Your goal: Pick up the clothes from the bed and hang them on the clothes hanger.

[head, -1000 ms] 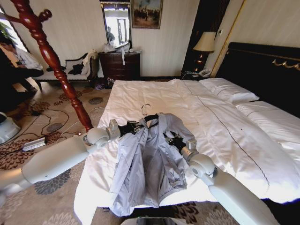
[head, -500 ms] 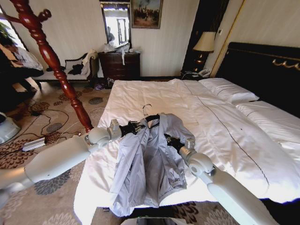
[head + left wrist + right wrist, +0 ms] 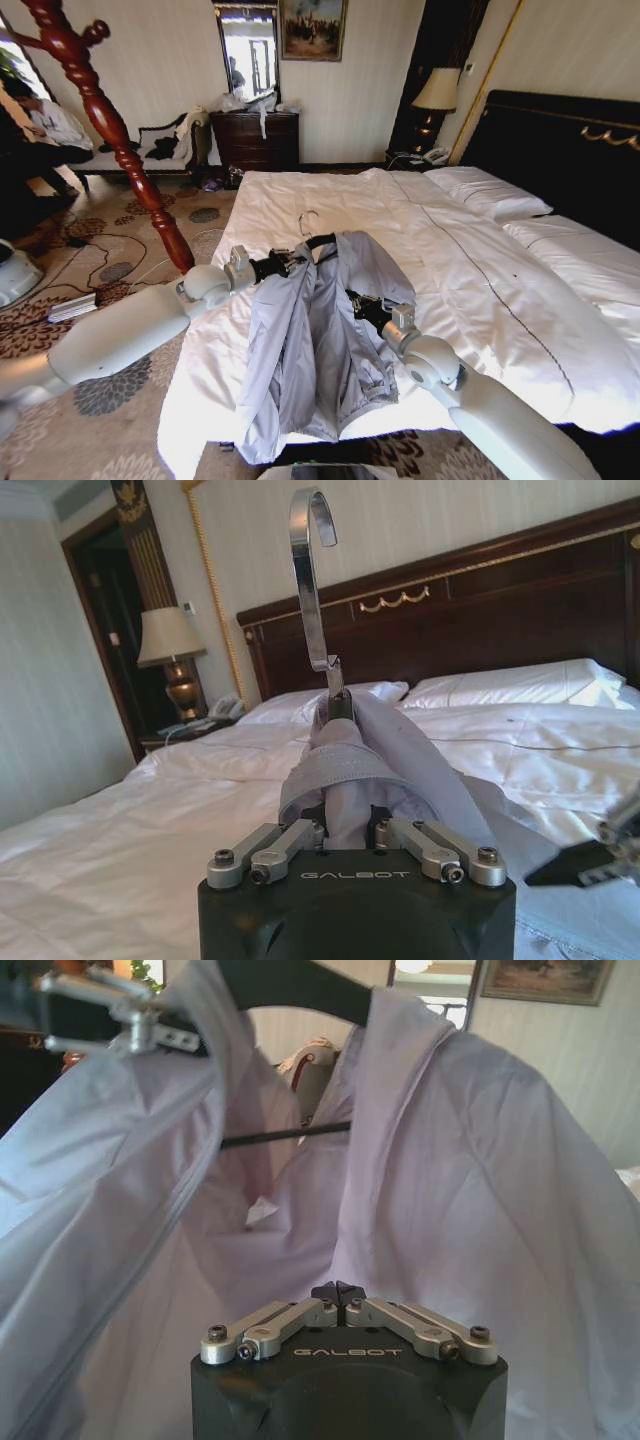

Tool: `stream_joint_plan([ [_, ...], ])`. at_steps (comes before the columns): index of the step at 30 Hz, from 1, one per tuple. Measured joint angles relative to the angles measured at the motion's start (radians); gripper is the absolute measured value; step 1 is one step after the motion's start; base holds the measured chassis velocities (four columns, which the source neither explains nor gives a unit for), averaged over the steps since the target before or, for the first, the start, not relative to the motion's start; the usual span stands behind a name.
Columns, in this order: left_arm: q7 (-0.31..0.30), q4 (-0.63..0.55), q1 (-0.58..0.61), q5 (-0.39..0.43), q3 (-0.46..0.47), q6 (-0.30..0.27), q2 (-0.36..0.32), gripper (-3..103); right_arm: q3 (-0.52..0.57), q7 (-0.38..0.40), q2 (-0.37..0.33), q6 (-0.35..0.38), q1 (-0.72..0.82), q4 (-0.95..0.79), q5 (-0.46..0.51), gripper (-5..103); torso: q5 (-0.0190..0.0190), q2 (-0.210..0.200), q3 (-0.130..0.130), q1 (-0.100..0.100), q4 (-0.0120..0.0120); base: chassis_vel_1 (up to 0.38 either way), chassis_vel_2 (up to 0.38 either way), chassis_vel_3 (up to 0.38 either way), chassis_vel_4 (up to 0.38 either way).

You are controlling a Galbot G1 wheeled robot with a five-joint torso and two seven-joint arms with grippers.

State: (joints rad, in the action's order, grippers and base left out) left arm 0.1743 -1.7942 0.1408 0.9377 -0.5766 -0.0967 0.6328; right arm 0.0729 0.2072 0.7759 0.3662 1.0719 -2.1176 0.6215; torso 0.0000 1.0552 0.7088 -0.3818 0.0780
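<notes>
A wide white bed (image 3: 500,270) is seen, with a light grey jacket (image 3: 320,340) draped on a black hanger (image 3: 318,241) and hanging over the bed's near edge. The hanger's jacket-covered shoulder is clamped by the left gripper (image 3: 290,262). Against the jacket's front, the right gripper (image 3: 338,1294) is pinched closed on nothing.

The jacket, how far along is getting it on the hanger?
Done: the jacket is draped over the hanger. In hand: the left hand grips one shoulder, lifting it above the bed; the right hand, shut, is beside the fabric. Left: hanging it up.
</notes>
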Motion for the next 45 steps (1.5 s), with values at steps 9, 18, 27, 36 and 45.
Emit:
stream_joint_plan([
  [9, -0.010, -0.035, -0.004, 0.014, 0.003, -0.008, -0.016, 15, 0.014, 0.021, 0.010, -0.007, -0.010, -0.001, 0.019, 0, 0.0000, 0.000, 0.000, 0.000, 0.0000, 0.000, 0.000, 0.000, 0.000],
  [18, -0.008, -0.057, 0.011, 0.012, -0.001, -0.009, -0.034, 15, 0.043, 0.075, 0.019, -0.012, -0.052, 0.007, 0.168, 32, 0.0000, 0.000, 0.000, 0.000, 0.0001, 0.000, 0.000, 0.000, 0.000],
  [27, 0.009, -0.069, 0.010, 0.017, -0.005, -0.012, -0.037, 15, 0.043, 0.087, 0.027, -0.004, -0.057, 0.033, 0.179, 59, 0.0000, 0.000, 0.000, 0.000, 0.0000, 0.000, 0.000, 0.000, 0.000],
  [36, 0.010, -0.083, 0.009, 0.026, -0.019, -0.014, -0.041, 15, 0.033, 0.094, 0.039, 0.004, -0.088, 0.047, 0.242, 86, 0.0000, 0.000, 0.000, 0.000, -0.0001, 0.000, 0.000, 0.000, 0.000],
  [45, 0.009, -0.096, 0.016, 0.024, -0.023, -0.014, -0.049, 15, 0.021, 0.090, 0.051, 0.005, -0.102, 0.053, 0.270, 48, -0.0001, 0.000, 0.000, 0.000, -0.0002, 0.000, 0.000, 0.000, 0.000],
])
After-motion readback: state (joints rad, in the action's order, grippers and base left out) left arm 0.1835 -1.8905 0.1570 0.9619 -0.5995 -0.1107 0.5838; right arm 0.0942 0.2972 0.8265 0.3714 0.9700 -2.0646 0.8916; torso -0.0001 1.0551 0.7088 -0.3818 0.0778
